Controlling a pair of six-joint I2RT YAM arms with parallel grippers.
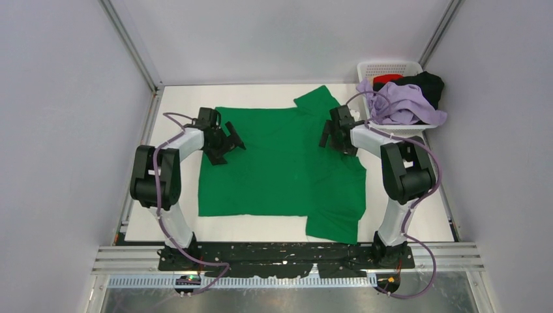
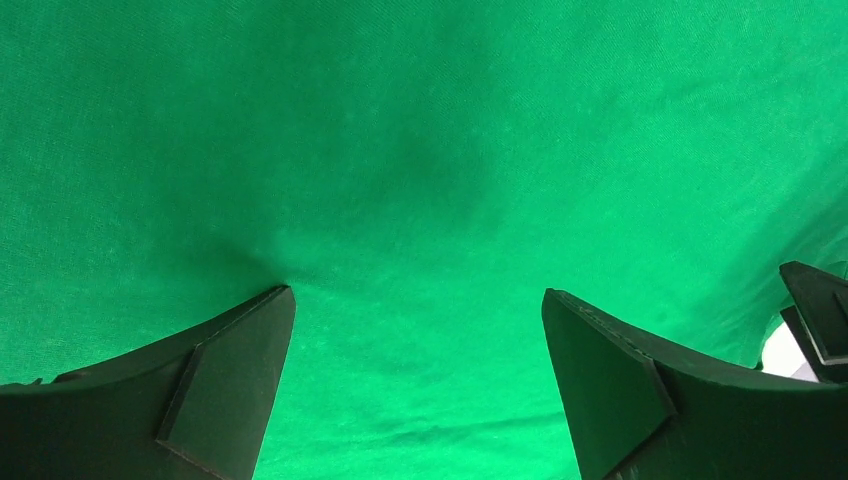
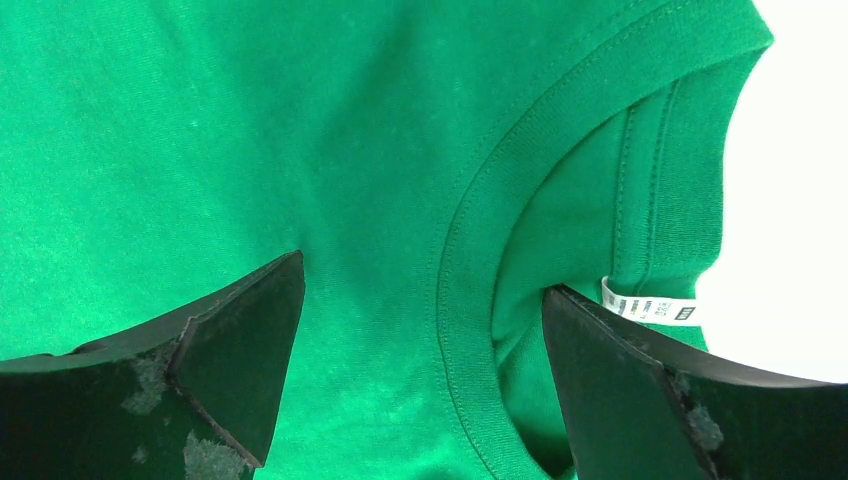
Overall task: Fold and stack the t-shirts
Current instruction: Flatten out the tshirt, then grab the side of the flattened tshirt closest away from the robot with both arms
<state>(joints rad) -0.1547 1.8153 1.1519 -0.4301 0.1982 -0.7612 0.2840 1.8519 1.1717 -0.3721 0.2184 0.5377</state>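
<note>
A bright green t-shirt [image 1: 280,163] lies spread flat on the white table, with its neck towards the right. My left gripper [image 1: 229,142] is open and low over the shirt's left part. In the left wrist view its jaws [image 2: 418,300] stand wide apart over plain green cloth [image 2: 420,150], holding nothing. My right gripper [image 1: 330,134] is open at the neck. In the right wrist view its jaws [image 3: 422,275] straddle the ribbed collar [image 3: 462,250], with a white label [image 3: 650,308] by the right finger. Lavender [image 1: 401,104], black [image 1: 430,86] and red [image 1: 388,79] shirts lie heaped at the back right.
A white slotted basket [image 1: 385,66] stands at the back right corner and holds the heaped shirts. Grey walls close in the table on the left, back and right. Bare white table [image 1: 176,111] shows round the green shirt.
</note>
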